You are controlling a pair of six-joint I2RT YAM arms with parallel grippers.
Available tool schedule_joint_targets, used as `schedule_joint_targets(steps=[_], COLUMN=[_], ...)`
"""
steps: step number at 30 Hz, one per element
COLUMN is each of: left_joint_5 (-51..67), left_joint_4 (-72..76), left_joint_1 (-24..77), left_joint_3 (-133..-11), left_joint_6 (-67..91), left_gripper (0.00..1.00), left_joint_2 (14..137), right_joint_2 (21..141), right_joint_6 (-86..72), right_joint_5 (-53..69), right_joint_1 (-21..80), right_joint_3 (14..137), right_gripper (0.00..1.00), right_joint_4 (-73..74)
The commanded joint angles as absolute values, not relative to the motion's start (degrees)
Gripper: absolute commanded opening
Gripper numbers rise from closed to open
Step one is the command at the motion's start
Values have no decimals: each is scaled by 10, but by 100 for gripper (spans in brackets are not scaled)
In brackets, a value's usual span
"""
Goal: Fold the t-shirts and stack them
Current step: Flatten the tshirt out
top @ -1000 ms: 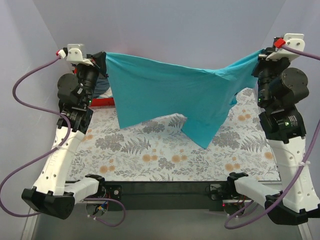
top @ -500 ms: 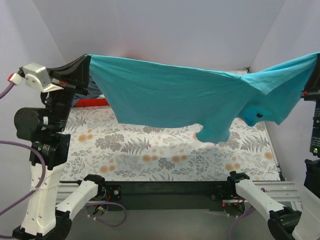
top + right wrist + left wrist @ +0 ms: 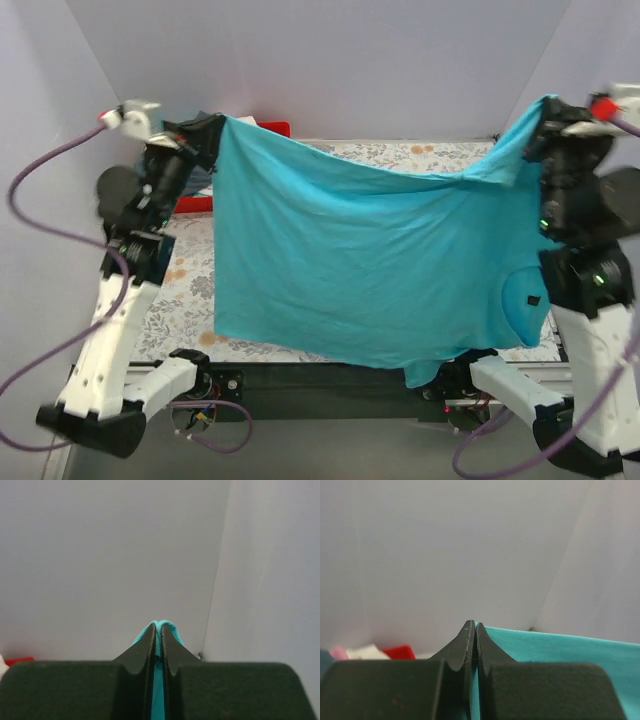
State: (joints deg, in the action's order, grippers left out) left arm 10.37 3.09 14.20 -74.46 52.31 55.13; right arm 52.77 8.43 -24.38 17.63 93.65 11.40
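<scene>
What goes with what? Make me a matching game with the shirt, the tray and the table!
Things:
1. shirt
2. tray
3. table

Matches:
A. covered in flowers and leaves
B. bright turquoise, held up in the air
C. red, at the back left

Pairs: 1-B, 2-C, 3-A

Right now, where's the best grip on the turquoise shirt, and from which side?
Its two top corners, each pinched from its outer side, as the left gripper and right gripper do. The shirt hangs flat and spread from that edge; the lower edge and sleeve hang loose.
</scene>
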Motion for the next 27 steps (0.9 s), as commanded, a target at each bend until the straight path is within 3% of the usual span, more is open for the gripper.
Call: schedule_joint_targets(steps=[1, 6, 13, 20, 27], left_joint_5=[78, 62, 82, 103, 143], left_joint_4=[24, 68, 67, 59, 56], left_joint_1=[138, 130, 118, 115, 115], left_joint_3=[-672, -649, -733, -766, -711], left_joint_6=[530, 516, 496, 483, 494], left_gripper=[0, 0, 0, 0, 0], left_joint_2=[651, 737, 784, 735, 615], right_joint_2=[598, 697, 784, 747, 633], right_joint_6=[71, 46, 54, 69, 61], right_joint_5=[-311, -293, -269, -243, -209], right_joint_1=[173, 156, 148, 148, 147], right_joint_3=[836, 816, 938, 986, 899], right_gripper=[1, 1, 1, 1, 1], right_joint_4=[55, 27, 35, 42, 46])
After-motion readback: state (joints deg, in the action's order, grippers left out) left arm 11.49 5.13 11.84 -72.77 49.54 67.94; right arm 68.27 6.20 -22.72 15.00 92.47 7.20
